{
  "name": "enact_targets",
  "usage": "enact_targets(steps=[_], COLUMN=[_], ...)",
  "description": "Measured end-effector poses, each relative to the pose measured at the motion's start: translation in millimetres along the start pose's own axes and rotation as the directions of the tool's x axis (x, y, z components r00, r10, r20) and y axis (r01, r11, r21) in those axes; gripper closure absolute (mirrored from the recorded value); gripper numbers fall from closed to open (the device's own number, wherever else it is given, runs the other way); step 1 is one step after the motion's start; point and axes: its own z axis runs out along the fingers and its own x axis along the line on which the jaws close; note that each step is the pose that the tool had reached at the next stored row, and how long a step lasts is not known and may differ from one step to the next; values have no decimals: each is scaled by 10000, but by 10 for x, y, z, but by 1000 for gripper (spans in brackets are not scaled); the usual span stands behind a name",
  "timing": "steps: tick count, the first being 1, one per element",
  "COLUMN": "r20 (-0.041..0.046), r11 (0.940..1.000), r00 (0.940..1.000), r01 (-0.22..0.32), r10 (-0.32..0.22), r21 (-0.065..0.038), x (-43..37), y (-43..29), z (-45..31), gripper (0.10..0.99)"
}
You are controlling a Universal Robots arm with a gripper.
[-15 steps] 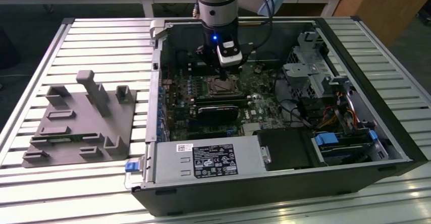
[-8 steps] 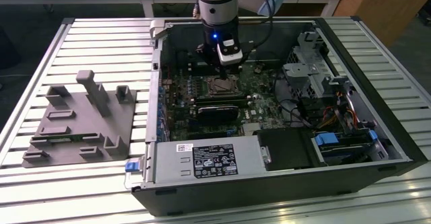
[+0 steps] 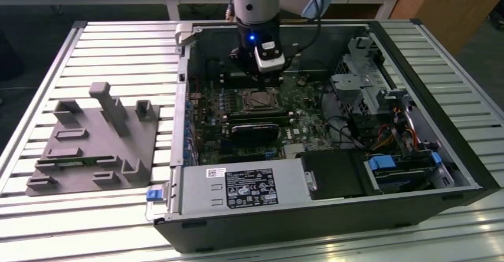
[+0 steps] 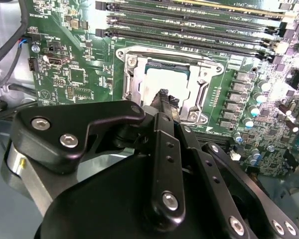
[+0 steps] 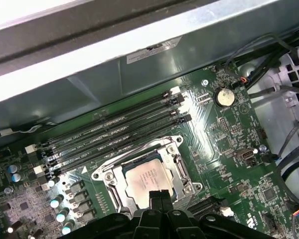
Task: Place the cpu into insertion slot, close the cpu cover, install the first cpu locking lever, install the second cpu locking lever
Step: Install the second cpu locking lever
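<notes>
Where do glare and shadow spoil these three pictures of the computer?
In the exterior view, bright light washes out the slatted table while the case interior stays dim; in the second wrist view, glare whitens the chip; in the first wrist view, the case's top edge is overexposed white, and the chip reads clearly.

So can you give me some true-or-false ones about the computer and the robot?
1. The cpu sits in the slot. True.
2. The gripper hangs over the grey holder outside the case. False: it is inside the case, right above the cpu.
3. The case stands upright. False: it lies on its side on the table, open on top.
4. A round battery sits on the green board. True.
</notes>
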Motion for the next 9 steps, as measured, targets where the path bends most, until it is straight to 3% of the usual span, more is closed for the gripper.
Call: enact_targets(steps=[9], r20=[-3], r11=[10000], r00=[10000], r01=[54], r10=[-54], r21=[-5], x=[-45], y=[-88], z=[0], gripper=[980])
